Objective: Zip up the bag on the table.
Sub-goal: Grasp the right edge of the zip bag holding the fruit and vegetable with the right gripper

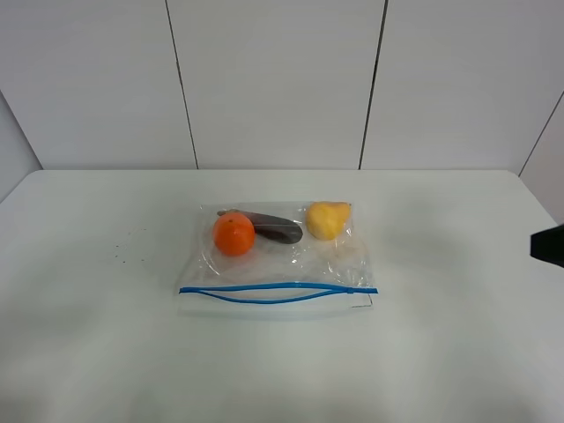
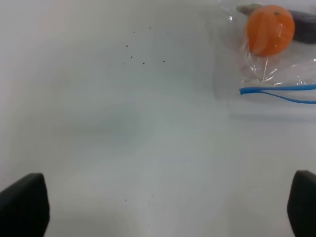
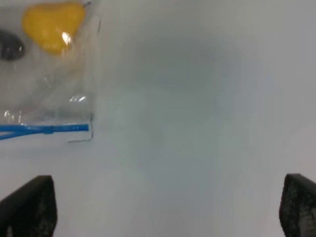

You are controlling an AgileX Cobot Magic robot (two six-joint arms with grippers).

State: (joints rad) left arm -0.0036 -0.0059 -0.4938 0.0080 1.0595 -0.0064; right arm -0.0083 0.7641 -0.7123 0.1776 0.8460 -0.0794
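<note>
- Nearest the lens in the high view comes white worktop [image 1: 88,370], and just past it the bag [image 1: 278,264] lies flat near the middle, with its blue zipper strip [image 1: 278,293] along the edge facing the camera.
- Look at that strip: its two blue lines bow apart along most of the length and meet only toward the ends. The mouth reads as open, so zipping has not begun, by my reckoning.
- Through the clear plastic we have the orange [image 1: 233,233] on the left, the dark eggplant [image 1: 278,229] touching it, and the yellow pear [image 1: 327,219] further right. All three sit toward the far side, away from the strip.
- A dark sliver of the right arm [image 1: 548,245] pokes in at the right edge, well apart from the bag.
- Over to the left wrist view: the left jaws are spread wide with nothing between them. The bag's orange corner and the strip's end sit well ahead, toward the robot's right.
- Right wrist view now: the right jaws are likewise released and empty, and the pear end of the bag lies ahead. A small thickening on the strip may be the slider, but it is too small to tell.
- I'd call this step the approach. The next move likely calls for one set of jaws to pin an end of the strip while the other pinches the lines together and runs along. That crinkly plastic may slide.
</note>
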